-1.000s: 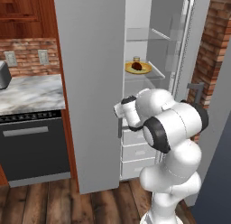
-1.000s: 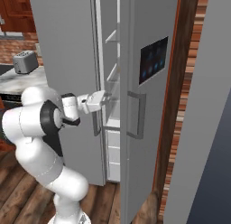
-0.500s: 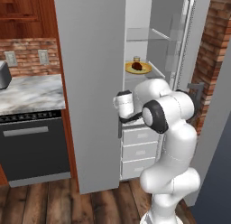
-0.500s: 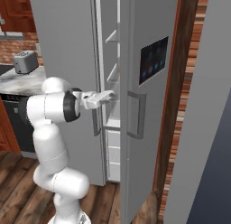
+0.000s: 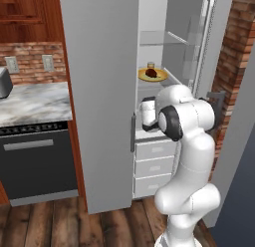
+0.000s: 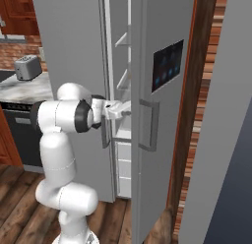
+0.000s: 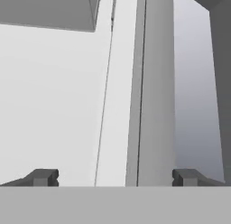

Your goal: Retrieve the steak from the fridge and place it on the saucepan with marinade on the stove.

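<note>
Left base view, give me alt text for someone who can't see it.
A white robot arm reaches into an open grey fridge, where a steak sits on a yellow plate on a shelf above the hand. A black dishwasher under a marble counter stands at left.

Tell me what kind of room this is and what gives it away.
A simulated home kitchen, most likely. The tall grey fridge stands open with a steak on a yellow plate inside, a black dishwasher sits under a marble counter, and a toaster rests by a brick wall.
</note>
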Robot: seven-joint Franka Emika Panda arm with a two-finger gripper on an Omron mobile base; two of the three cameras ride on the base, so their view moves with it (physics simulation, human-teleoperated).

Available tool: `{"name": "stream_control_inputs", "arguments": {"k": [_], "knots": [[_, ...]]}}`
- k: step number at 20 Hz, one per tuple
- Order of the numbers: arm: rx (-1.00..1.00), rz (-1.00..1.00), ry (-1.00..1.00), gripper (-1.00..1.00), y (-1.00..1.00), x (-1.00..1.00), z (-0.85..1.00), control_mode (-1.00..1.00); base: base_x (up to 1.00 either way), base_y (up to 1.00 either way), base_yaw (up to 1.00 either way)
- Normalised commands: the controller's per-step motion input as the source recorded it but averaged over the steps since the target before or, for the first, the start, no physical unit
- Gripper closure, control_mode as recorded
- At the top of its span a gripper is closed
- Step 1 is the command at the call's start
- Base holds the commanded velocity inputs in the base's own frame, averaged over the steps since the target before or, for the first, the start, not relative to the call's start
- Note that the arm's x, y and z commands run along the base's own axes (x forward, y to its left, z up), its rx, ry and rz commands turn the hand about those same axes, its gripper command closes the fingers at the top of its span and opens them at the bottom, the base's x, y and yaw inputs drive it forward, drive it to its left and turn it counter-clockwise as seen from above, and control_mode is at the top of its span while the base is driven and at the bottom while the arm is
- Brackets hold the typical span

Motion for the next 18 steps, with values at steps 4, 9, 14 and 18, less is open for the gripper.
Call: {"name": "stream_control_inputs", "arguments": {"k": [4,9,14,18], "knots": [[0.02,-0.01,0.00,-1.00,-0.60,-0.44,0.00,-1.00,0.00,0.00,0.00],[0.00,-0.01,0.00,-1.00,-0.51,-0.37,0.00,-1.00,0.00,0.00,0.00],[0.00,0.00,-0.02,-1.00,-0.45,-0.31,0.00,-1.00,0.00,0.00,0.00],[0.00,0.00,-0.02,-1.00,-0.39,-0.19,0.00,-1.00,0.00,0.00,0.00]]}}
